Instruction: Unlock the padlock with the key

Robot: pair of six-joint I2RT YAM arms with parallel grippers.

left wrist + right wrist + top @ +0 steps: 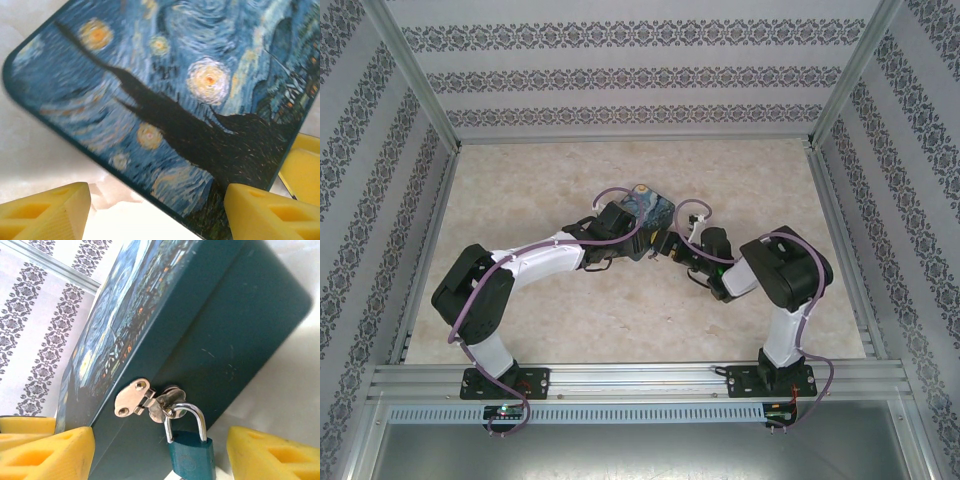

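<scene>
Task status: early stage, with no unlocking achieved as far as can be seen. The padlock (pixel 191 460), a small teal-bodied lock with a bright steel shackle (pixel 199 416), hangs from the hasp (pixel 131 399) on a side wall of the night-sky-print box (pixel 235 325). The box sits on the table (pixel 570 330) near its middle, between the two arms. Both legs of the shackle appear seated in the lock body and it passes through the staple, so the lock is judged closed and the lid secured. The right fingers (pixel 50 455) are spread wide, one on each side of the padlock and clear of it, gripping nothing visible. The left fingers (pixel 45 212) are likewise apart, poised above the printed lid with its edge running between them, and not clamped on it. The lock's underside, where a keyway would sit, is cut off by the frame edge, so whether a key is inserted cannot be told. Outstanding, in my judgement: secure the key, steady the lock or box, insert, turn, and release the shackle
</scene>
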